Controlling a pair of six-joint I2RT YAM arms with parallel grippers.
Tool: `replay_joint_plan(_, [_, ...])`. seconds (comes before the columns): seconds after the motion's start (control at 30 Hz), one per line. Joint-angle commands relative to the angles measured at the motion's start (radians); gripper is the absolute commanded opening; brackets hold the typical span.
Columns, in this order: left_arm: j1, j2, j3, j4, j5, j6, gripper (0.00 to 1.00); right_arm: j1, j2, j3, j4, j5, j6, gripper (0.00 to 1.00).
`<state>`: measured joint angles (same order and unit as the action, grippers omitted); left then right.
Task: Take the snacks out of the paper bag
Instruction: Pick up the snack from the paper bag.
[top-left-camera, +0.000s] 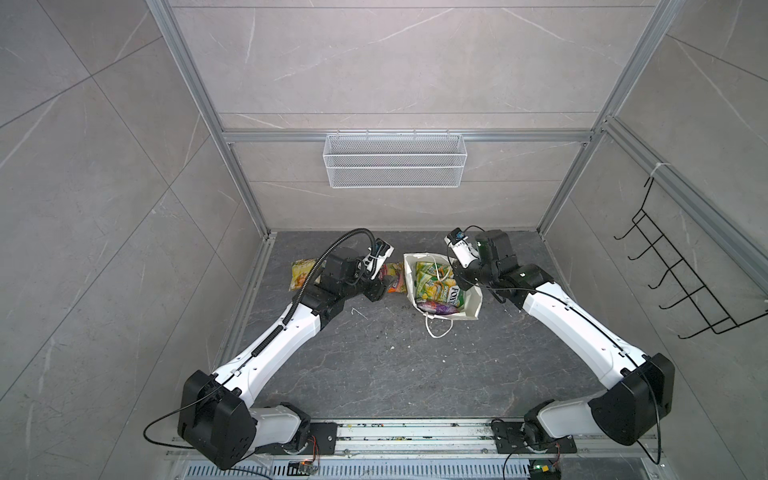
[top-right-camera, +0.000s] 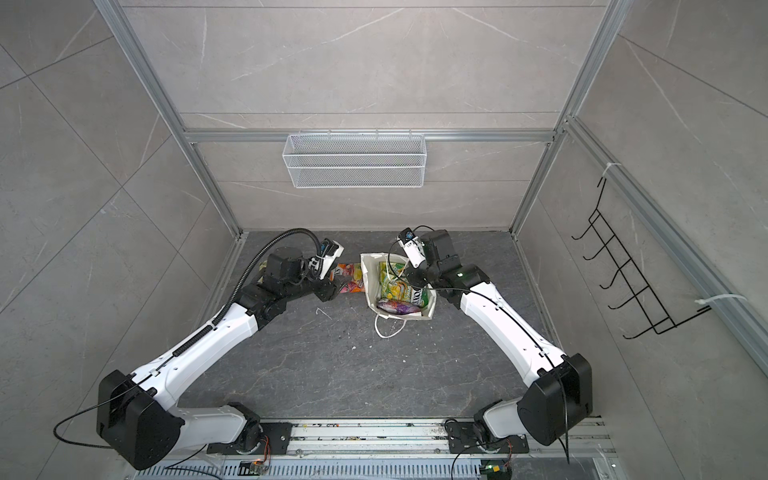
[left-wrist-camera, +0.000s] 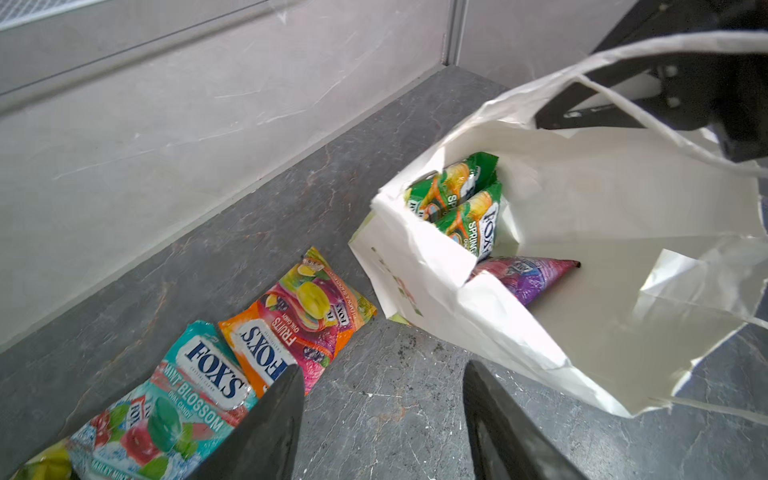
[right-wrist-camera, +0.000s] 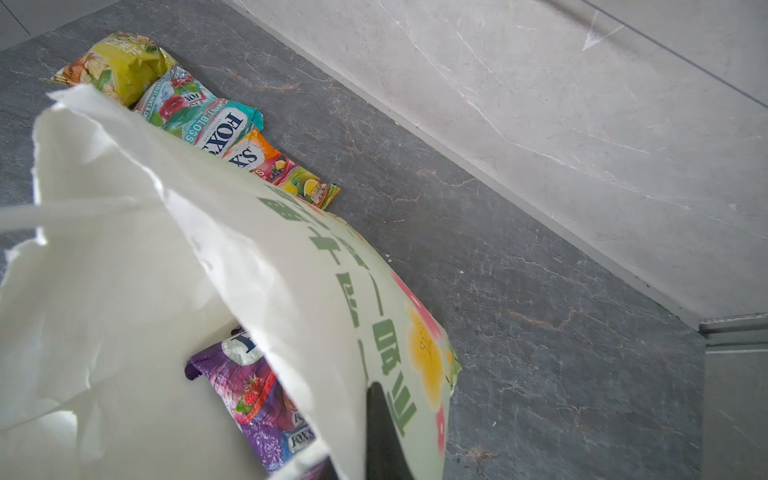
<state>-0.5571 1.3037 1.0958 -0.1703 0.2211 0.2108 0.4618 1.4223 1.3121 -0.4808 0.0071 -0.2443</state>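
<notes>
Grey stone floor (top-left-camera: 374, 365): with right gripper (top-left-camera: 454, 273) clamped on paper bag (left-wrist-camera: 419, 249) rim, lower open, empty left gripper (left-wrist-camera: 382, 374) onto purple packet (left-wrist-camera: 528, 274).

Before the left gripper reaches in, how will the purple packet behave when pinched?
Probably floppy: the purple packet looks crumpled inside the paper bag. Its glossy film may slip between the fingers. It looks thin, so it is likely light.
</notes>
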Motion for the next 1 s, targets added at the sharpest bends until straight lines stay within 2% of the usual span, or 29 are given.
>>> replay_joint_plan(0.0, [-0.033, -0.017, 0.018, 0.042, 0.059, 0.078, 0.63, 0.008, -0.03, -0.02, -0.006, -0.013, -0.001, 0.0])
replay_joint_plan(0.2, [-0.061, -0.004, 0.036, 0.065, 0.11, 0.117, 0.62, 0.008, -0.039, -0.036, -0.001, -0.027, 0.0, 0.0])
replay_joint_plan(0.6, [-0.09, 0.024, 0.049, 0.121, 0.125, 0.148, 0.58, 0.008, -0.042, -0.025, 0.009, -0.043, 0.016, 0.0])
replay_joint_plan(0.97, [-0.123, -0.011, 0.045, 0.069, 0.066, 0.209, 0.52, 0.009, -0.074, -0.034, -0.028, -0.098, 0.005, 0.0])
